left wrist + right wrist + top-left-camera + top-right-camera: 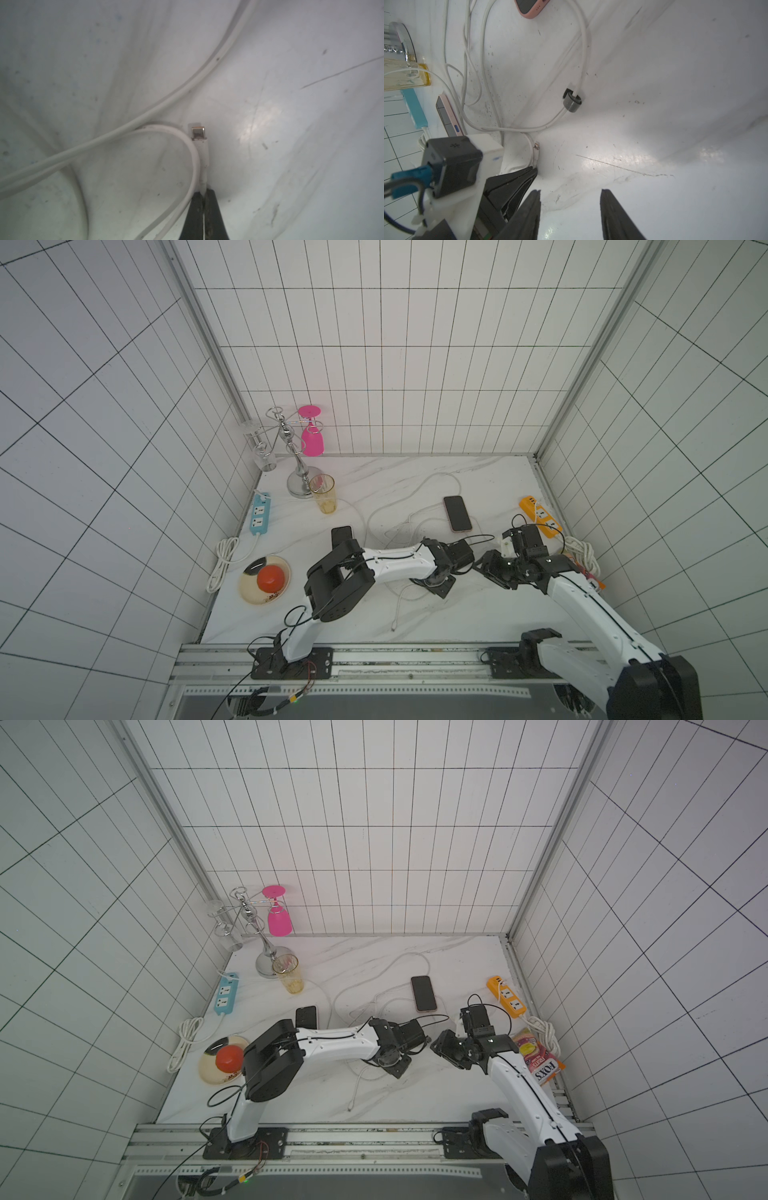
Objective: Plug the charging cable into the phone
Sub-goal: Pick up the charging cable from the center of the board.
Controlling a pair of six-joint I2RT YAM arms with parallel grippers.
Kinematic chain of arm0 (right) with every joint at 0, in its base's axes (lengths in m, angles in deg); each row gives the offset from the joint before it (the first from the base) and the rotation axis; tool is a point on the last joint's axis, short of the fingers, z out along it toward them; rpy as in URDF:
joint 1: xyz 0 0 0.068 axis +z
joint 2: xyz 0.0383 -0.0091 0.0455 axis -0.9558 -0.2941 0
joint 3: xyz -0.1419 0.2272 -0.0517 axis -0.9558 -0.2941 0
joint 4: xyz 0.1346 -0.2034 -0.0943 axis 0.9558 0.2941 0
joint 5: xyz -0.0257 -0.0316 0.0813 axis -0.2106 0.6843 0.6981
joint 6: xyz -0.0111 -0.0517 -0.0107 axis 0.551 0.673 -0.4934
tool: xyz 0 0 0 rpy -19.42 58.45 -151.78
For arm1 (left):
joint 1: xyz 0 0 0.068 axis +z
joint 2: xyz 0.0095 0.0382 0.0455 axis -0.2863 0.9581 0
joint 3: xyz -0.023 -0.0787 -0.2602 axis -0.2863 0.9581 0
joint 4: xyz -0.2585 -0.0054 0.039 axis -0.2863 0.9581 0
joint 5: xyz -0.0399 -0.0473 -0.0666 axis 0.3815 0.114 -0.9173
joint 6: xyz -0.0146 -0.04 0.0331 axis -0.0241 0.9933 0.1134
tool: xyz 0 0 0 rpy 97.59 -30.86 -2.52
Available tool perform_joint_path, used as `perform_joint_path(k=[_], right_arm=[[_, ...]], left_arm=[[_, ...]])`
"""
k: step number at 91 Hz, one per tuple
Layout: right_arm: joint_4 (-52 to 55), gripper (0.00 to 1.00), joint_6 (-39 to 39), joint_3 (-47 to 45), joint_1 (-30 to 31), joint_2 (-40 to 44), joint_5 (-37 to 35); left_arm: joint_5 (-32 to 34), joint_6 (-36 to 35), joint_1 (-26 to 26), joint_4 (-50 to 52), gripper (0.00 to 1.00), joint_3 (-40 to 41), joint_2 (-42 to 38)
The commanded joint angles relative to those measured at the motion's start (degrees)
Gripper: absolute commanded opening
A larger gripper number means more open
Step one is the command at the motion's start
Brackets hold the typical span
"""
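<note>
Closest to the front rail, a loose white lead end (393,628) lies on the marble surface (478,614). Just beyond it the left gripper (204,193) points down at the surface. Its jaws are pressed together on the charging cable (203,155), right behind the plug. The metal connector (198,133) sticks out past the fingertips, and the cable doubles back in a tight loop beside it. The right gripper (570,192) hovers next to the left one, with its jaws apart and nothing between them. Off to the left, a plate (251,593) holds a red bowl (272,577).

Further back, the phone (457,513) lies flat and face up in its pink case, well apart from the connector and from both grippers, with white cable curving around it. A second phone (341,534) is partly hidden behind the left arm. A blue power strip (259,514) sits at the left edge and an orange power strip (540,516) at the right. Farthest back stand a yellow tumbler (323,494) and a glass rack (297,472) with a pink goblet (312,439) hanging upside down.
</note>
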Motion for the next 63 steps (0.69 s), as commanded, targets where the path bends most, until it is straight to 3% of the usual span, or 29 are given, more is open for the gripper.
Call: perform_joint_path(k=[1,20,40,63], right_arm=[[-1.68,0.49,1.55,-0.69,-0.57,2.2,4.85],[-8.84,0.47,-0.31,-2.14,1.93,5.65,12.38],[-15.87,0.47,-2.89,-2.63,8.2,7.99,12.46],[-21.15,0.46,-4.22,-2.25,12.77,4.89,11.64]], left_arm=[[-1.95,1.47,2.41,-7.35,0.0,5.33,-7.57],[-3.07,3.09,3.19,-17.36,0.0,12.99,-16.31],[-3.28,3.54,3.2,-23.58,0.0,17.33,-22.35],[-5.98,3.74,3.15,-27.51,0.0,20.18,-25.49]])
